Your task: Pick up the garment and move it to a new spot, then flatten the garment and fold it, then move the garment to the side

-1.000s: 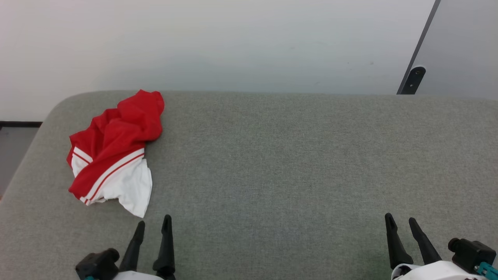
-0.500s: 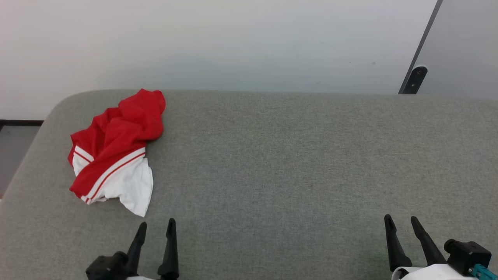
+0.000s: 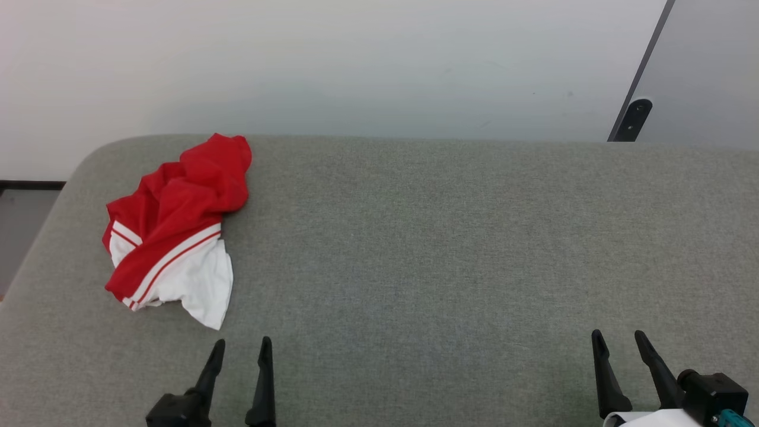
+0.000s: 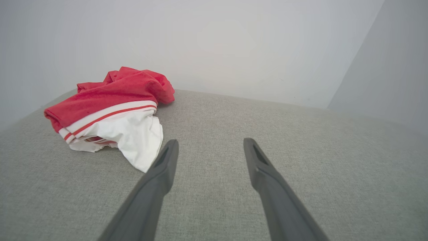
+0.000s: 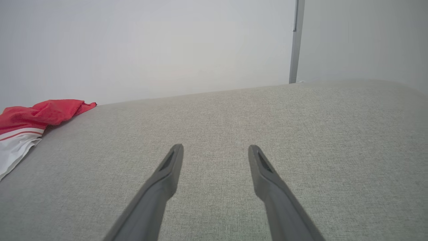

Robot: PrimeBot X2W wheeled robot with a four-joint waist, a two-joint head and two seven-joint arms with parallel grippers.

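Against pale wall (image 3: 356,59): grey fabric surface (image 3: 445,237).

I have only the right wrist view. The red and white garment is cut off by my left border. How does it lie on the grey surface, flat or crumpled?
Observer: The garment lies crumpled in one heap, red part farther away, white part nearer the robot.
Operator: What stands nearest to it?
Observer: The left pincer, open, just short of the white tip; a little bare grey padded surface shows between them.
Operator: Does the cloth hang over the left side of the surface?
Observer: No, it ends before that side; a strip of grey shows beside it.
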